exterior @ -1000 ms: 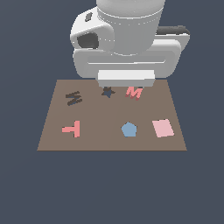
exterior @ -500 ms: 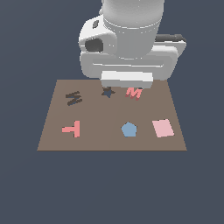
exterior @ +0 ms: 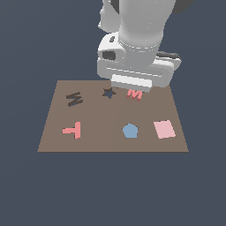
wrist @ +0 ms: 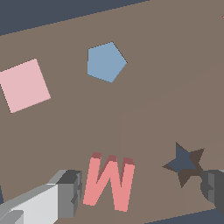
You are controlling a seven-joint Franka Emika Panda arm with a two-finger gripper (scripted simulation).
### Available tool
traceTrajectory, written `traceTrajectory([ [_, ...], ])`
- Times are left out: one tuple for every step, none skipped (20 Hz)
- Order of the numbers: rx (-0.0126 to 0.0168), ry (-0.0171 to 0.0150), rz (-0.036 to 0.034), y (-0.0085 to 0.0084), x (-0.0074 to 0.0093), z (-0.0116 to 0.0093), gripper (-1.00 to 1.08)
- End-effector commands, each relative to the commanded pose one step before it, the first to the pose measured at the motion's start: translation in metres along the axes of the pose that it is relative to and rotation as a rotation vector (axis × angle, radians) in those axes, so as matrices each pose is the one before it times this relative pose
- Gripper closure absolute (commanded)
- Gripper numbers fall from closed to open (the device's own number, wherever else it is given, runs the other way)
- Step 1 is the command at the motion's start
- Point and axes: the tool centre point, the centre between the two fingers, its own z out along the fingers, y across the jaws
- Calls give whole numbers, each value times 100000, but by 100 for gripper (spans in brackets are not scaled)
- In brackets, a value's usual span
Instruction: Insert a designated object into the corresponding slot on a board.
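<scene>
Your fingers (wrist: 140,192) stand wide apart, holding nothing, with the M block (wrist: 108,181) lying flat on the board (exterior: 110,141) between them, nearer one finger than the other. The block's long axis runs roughly across the line between the fingers. The star cut-out (wrist: 183,163) sits beside the other finger. The M slot (exterior: 74,98) lies well away from the fingers, across the board.
</scene>
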Motion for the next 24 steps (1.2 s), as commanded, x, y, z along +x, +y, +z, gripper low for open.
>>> traceTrajectory([
  [-426,-166,4318,-488,-1161,1456,-92],
  [-148,-63,1522,-176,-395,516,-92],
  [-138,-60,1422,-165,-366,483,-92],
  [-128,-56,1321,-156,-340,451,-92],
  [-119,-52,1223,-146,-312,418,-92],
  [-108,-49,1122,-137,-286,385,-92],
  [-98,-46,1025,-127,-259,352,-92],
  [-88,-43,926,-117,-232,320,-92],
  [-77,-39,827,-108,-206,287,-92],
  [-66,-36,727,-99,-181,254,-92],
  [-56,-33,633,-87,-154,221,-92],
  [-46,-29,532,-78,-130,188,-92],
  [-37,-25,440,-63,-104,155,-92],
  [-28,-20,337,-53,-82,120,-92],
  [-19,-15,238,-40,-58,86,-92],
  [-12,-10,154,-18,-31,52,-92],
  [0,0,0,-30,-25,15,-92],
  [-17,-71,-345,44,36,-66,-92],
  [0,0,0,-5,-2,35,-92],
  [0,0,0,-14,-5,105,-92],
  [11,4,68,9,11,170,-92],
  [0,0,0,-31,-13,245,-92],
  [15,6,96,6,9,309,-92],
  [10,4,68,-12,-5,364,-92],
])
